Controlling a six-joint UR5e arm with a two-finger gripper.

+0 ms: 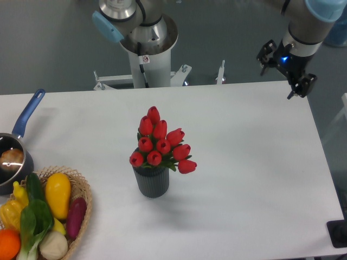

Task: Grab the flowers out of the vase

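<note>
I see the tulip bunch [159, 143] sitting upright in the ribbed dark grey vase [152, 182] near the middle of the white table [255, 162]. My gripper [284, 69] hangs over the far right edge, well apart from the flowers, fingers spread and holding nothing. At the left edge: wicker basket [83, 196] of vegetables, with a blue-handled saucepan [15, 146] just behind it.

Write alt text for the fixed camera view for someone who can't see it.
Red flowers stand in a dark ribbed vase mid-table, while the gripper hangs empty and open, far off at the table's back right. A saucepan and vegetable basket sit at left.
</note>
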